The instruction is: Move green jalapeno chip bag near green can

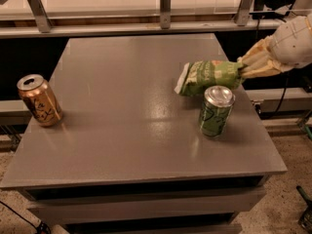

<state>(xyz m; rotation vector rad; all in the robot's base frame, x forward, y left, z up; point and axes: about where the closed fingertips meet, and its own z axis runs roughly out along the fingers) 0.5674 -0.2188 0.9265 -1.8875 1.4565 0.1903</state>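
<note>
The green jalapeno chip bag point(208, 77) is crinkled green with a white end seam on its left. It is lying sideways, low over the grey table point(122, 130), just behind the green can point(216, 110). The green can stands upright near the table's right edge, silver top up. My gripper point(243, 68) comes in from the right and is opening at the bag's right end, with its tan fingers point(256, 62) around it.
A copper-orange can point(39, 100) stands upright near the table's left edge. A metal rail with posts point(165, 6) runs behind the table. Cables and floor show to the right of the table.
</note>
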